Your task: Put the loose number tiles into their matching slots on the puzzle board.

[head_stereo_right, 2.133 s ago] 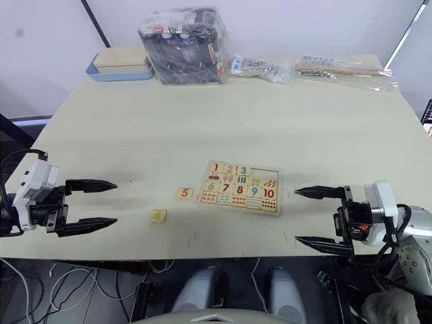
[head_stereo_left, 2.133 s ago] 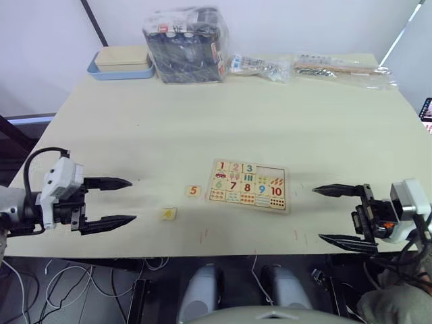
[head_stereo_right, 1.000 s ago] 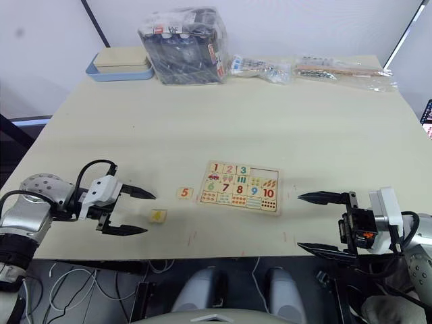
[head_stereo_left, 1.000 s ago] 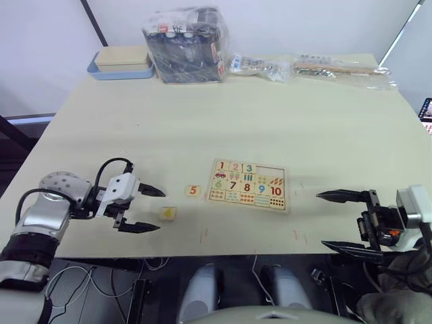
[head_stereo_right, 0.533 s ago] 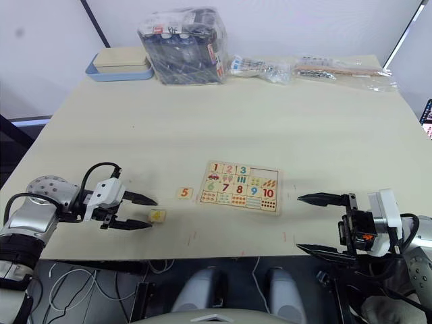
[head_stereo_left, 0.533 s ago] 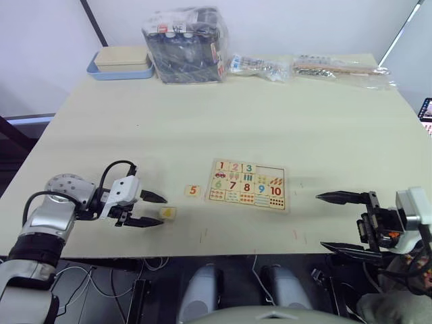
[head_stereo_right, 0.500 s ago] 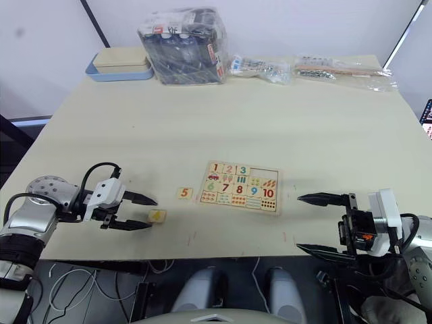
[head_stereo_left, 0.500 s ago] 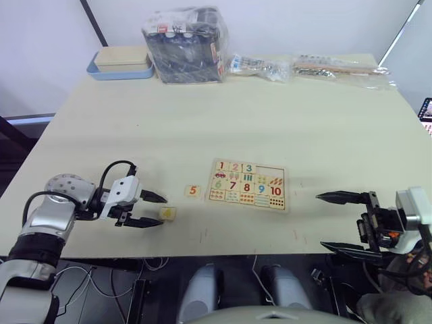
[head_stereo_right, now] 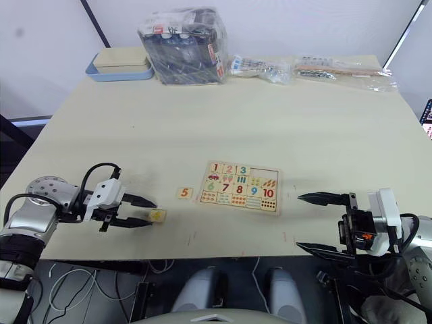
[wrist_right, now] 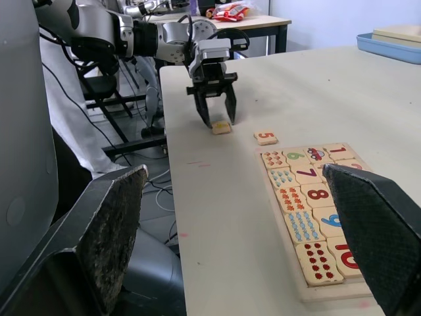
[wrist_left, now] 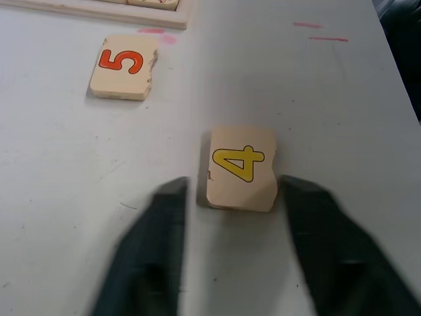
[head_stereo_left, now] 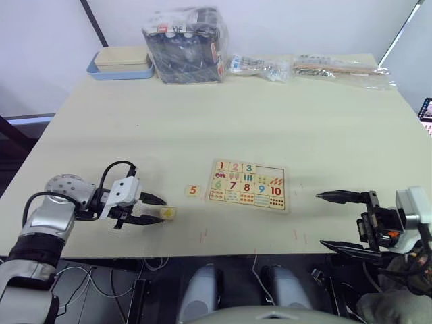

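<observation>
The small square pale-wood tile printed with a yellow 4 [wrist_left: 241, 168] lies on the table between the spread, unclenched fingers of the left gripper [wrist_left: 230, 197]. The tile with an orange 5 [wrist_left: 123, 66] lies near the flat pale-wood puzzle board [head_stereo_left: 248, 185], whose top row holds 1, 2, 3; two slots [head_stereo_left: 269, 171] remain unfilled. The right gripper [head_stereo_left: 343, 219] hangs released, well apart.

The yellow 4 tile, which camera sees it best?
The left wrist view: the yellow 4 tile is large there, its digit readable, lying between the open fingers of the left gripper. The eye views show a tiny yellow square; the right wrist view shows a far-off speck.
</observation>
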